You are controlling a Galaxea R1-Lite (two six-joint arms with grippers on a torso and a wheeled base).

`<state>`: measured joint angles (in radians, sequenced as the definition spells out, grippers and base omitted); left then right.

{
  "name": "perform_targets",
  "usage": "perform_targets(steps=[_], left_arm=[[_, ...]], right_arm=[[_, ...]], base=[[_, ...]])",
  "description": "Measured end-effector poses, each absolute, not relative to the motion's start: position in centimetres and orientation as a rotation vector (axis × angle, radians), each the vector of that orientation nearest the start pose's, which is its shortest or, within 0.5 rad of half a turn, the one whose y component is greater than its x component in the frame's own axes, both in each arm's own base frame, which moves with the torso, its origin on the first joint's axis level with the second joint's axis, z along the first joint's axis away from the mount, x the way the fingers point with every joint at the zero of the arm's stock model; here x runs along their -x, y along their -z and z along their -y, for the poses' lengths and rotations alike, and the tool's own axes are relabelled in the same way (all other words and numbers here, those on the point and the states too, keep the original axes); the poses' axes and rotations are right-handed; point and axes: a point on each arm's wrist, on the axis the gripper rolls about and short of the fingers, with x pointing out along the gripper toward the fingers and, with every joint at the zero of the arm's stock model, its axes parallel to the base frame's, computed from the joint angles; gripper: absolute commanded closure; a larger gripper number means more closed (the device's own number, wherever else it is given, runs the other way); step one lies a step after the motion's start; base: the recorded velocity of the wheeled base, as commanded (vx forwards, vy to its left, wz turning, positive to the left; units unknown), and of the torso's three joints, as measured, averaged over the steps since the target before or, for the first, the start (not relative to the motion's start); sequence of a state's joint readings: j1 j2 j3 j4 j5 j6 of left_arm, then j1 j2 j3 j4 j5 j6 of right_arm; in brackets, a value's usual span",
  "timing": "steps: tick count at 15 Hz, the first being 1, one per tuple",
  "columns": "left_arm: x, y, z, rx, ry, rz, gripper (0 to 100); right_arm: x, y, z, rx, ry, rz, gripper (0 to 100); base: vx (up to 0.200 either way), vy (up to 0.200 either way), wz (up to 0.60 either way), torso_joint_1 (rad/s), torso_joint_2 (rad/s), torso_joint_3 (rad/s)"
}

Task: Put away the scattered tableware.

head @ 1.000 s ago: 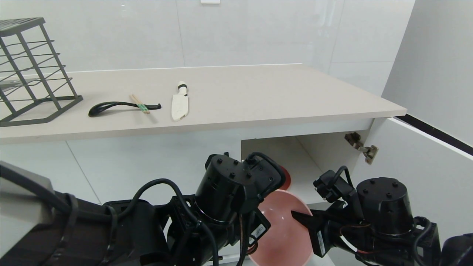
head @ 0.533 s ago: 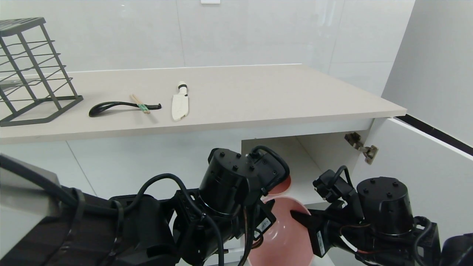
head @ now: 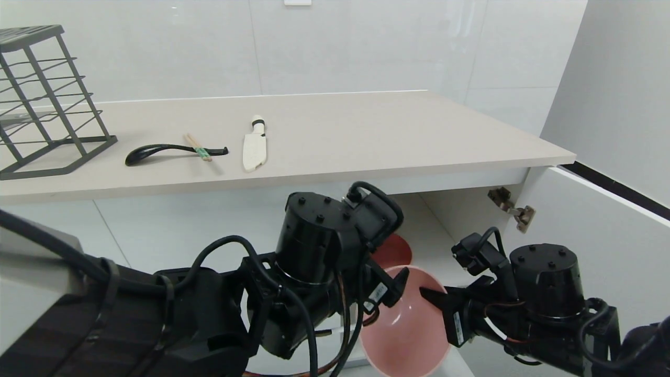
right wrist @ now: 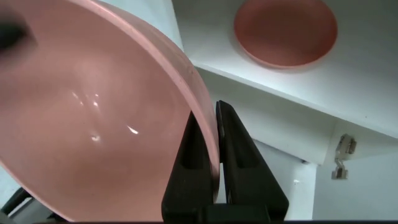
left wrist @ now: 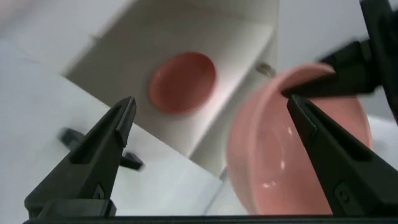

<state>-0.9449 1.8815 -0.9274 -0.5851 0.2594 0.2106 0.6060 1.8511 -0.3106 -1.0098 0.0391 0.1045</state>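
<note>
The right gripper's two fingers are pinched on the rim of the pink bowl, one inside the wall and one outside. They hold it in the air in front of the open cabinet below the counter. The left gripper hangs just left of the bowl with its fingers spread wide and gripping nothing. One tip sits close to the bowl's left rim, though whether it touches cannot be judged. Farther in, a pink plate lies flat on the cabinet's shelf, apart from the bowl. The cabinet door stands swung open on the right, with its hinge showing. Up on the counter, well apart from both grippers, a black spoon lies with chopsticks across its handle. A pale knife lies just to their right, and a dark wire rack stands at the far left.
</note>
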Motion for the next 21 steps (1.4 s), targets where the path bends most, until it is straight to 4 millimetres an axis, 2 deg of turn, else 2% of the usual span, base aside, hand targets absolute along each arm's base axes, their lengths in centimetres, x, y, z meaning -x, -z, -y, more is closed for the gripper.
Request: perform_targets(steps=[1,3,4,6,9,13,16,19,21], left_arm=[[-21.6,-15.6,27.6,-0.386,0.694,-0.214,0],[-21.7,-16.6,27.1,-0.332,0.699,-0.196,0],[-21.1,-17.6,26.8,-0.289,0.710,-0.180,0],[-19.2,-18.4,25.7,-0.264,0.736,-0.178,0],[-16.2,-19.1,22.7,-0.235,0.756,-0.181,0],[-14.3,-21.5,15.4,-0.156,0.631,-0.106,0],[-12.0,-22.1,9.5,-0.138,0.490,-0.028,0],[-8.1,-22.2,3.5,-0.109,0.291,0.062,0],[-4.0,-20.3,1.0,-0.077,0.193,0.092,0]], right_arm=[[-21.0,-6.2,-14.3,0.045,-0.602,-0.542,100],[-21.6,-5.4,-13.9,0.045,-0.579,-0.567,100],[-22.0,-4.9,-13.7,0.043,-0.566,-0.576,100],[-22.9,-4.4,-13.5,0.029,-0.557,-0.558,100],[-24.7,-3.5,-13.4,0.014,-0.532,-0.542,100],[-27.1,-2.3,-14.0,0.006,-0.513,-0.532,100],[-28.7,-1.8,-14.1,-0.007,-0.500,-0.512,100],[-31.4,-1.8,-13.9,-0.030,-0.478,-0.452,100],[-32.8,-0.9,-13.4,-0.037,-0.452,-0.451,100]], base=[[0.000,0.000,0.00,0.000,0.00,0.000],[0.000,0.000,0.00,0.000,0.00,0.000],[0.000,0.000,0.00,0.000,0.00,0.000],[0.000,0.000,0.00,0.000,0.00,0.000],[0.000,0.000,0.00,0.000,0.00,0.000],[0.000,0.000,0.00,0.000,0.00,0.000],[0.000,0.000,0.00,0.000,0.00,0.000],[0.000,0.000,0.00,0.000,0.00,0.000],[0.000,0.000,0.00,0.000,0.00,0.000]])
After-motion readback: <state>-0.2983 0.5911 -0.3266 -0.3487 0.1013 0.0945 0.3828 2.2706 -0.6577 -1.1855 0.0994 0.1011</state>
